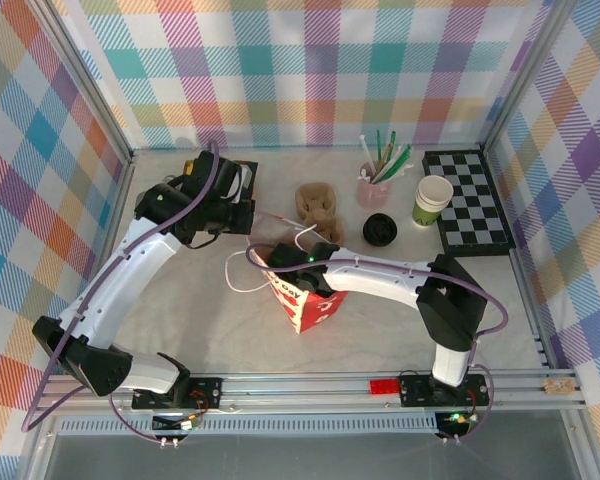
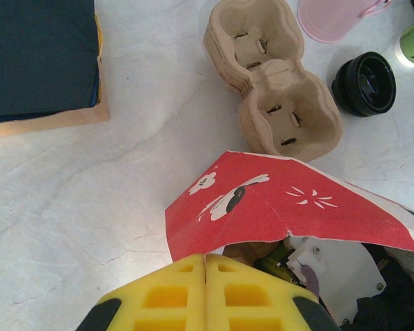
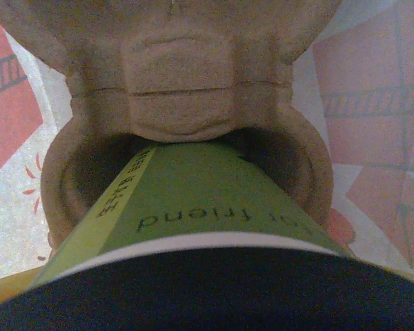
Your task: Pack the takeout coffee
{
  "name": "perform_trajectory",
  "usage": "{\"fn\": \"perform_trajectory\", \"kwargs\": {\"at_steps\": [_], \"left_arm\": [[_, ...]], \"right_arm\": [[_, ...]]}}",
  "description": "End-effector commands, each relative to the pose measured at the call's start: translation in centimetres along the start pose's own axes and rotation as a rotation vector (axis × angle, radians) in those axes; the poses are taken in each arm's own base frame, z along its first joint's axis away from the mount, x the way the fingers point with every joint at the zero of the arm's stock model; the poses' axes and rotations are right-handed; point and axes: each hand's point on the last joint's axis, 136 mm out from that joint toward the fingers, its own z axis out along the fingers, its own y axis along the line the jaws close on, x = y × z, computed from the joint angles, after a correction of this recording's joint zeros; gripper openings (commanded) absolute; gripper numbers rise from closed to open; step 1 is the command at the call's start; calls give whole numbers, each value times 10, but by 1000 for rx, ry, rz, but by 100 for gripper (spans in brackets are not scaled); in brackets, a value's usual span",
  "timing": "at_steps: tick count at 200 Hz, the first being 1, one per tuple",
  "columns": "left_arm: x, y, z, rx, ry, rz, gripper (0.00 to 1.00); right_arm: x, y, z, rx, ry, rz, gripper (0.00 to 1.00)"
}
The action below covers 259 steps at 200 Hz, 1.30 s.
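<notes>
The takeout coffee (image 3: 200,200), green-banded with a black lid, tilts close under the right wrist camera. Its base reaches into a pocket of a brown pulp cup carrier (image 3: 183,110) that sits inside the red paper bag (image 1: 315,305). My right gripper (image 1: 286,262) is down in the bag's open top, holding the cup; its fingers are hidden behind the lid. My left gripper (image 2: 205,258) is shut, yellow pads pressed together, on the edge of the bag's raised red flap (image 2: 262,207), holding it up.
Behind the bag lie a stack of spare pulp carriers (image 1: 318,205), a stack of black lids (image 1: 380,230), a pink cup of straws (image 1: 373,190) and a lidless green-banded cup (image 1: 432,200). A chessboard (image 1: 470,200) is at the right, a dark box (image 2: 38,62) at the back left.
</notes>
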Motion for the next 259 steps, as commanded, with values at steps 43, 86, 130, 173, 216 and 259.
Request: {"fn": "perform_trajectory", "kwargs": {"at_steps": [43,86,130,173,216,259], "left_arm": [[-11,1,-17,-7,-83,-10,7],[-11,2,-16,-6,-84,-12,7],[-12,2,-18,-4,-89,-15,8],[-10,3,-18,-8,-87,-15,8],[-10,3,-17,-10,-85,-17,8],[-7,4,-10,-20,-66,-15,16]], "right_arm": [[19,-16,40,95,57,25,41],[22,-17,48,94,53,34,41],[23,-17,59,98,42,35,41],[28,-15,67,97,60,40,42],[29,-16,70,101,66,40,43],[25,-11,64,85,68,25,45]]}}
